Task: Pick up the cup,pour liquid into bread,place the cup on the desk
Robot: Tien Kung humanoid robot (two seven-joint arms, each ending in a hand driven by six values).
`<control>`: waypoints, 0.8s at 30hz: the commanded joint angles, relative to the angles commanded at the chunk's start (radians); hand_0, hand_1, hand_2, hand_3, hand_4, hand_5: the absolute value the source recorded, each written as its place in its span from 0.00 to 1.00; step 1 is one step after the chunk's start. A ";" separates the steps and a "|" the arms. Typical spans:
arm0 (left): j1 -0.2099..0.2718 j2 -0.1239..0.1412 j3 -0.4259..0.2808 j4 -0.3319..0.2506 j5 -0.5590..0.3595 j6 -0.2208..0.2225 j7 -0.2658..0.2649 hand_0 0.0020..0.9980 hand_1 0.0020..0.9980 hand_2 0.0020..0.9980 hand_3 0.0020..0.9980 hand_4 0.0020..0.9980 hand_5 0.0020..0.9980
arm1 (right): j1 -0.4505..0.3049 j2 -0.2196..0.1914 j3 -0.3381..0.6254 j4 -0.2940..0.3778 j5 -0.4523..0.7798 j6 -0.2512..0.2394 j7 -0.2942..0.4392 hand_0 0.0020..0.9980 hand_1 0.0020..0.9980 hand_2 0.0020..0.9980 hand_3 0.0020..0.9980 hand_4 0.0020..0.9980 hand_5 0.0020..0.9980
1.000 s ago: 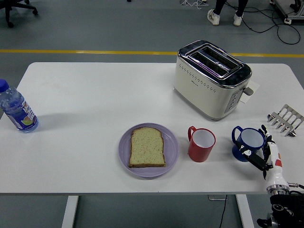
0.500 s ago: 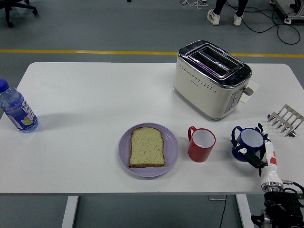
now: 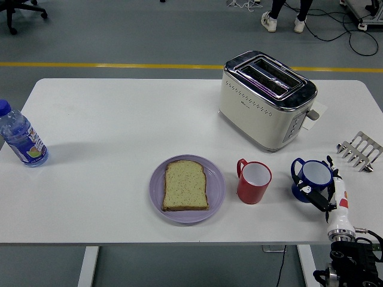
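Right hand point(image 3: 328, 192) seen at glossy blue cup point(image 3: 312, 179); grasp cannot be told. Speckled square bread point(image 3: 185, 185) laid on round lilac plate point(image 3: 215, 200)

The right robot hand point(image 3: 326, 192) sits at the near right corner of the tabletop point(image 3: 108, 119), right up against the blue cup point(image 3: 312, 179). Left of that cup stands the red cup point(image 3: 254, 181), with a narrow gap between the two. Just left of the red cup lies the purple plate point(image 3: 187, 189) carrying the bread slice point(image 3: 185, 185); the air over the plate is free. Behind the cups the toaster point(image 3: 266, 98) stands tall, blocking any path from the far side. A metal toast rack point(image 3: 359, 150) crowds the right edge, near the blue cup. The whole left half of the tabletop is open, save for a water bottle point(image 3: 21, 137) at the far left edge.
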 joint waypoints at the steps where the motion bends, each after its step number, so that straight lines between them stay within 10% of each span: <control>1: 0.000 0.000 0.000 0.000 0.000 0.000 0.000 0.64 0.65 0.66 0.56 0.32 0.84 | 0.004 0.003 -0.002 -0.011 0.011 -0.001 0.008 0.95 0.82 0.93 1.00 0.98 0.22; 24: 0.001 0.000 -0.001 0.000 0.001 -0.001 0.000 0.64 0.65 0.66 0.55 0.32 0.84 | 0.025 0.018 -0.041 -0.073 0.097 0.001 0.057 0.90 0.76 0.90 0.94 0.94 0.19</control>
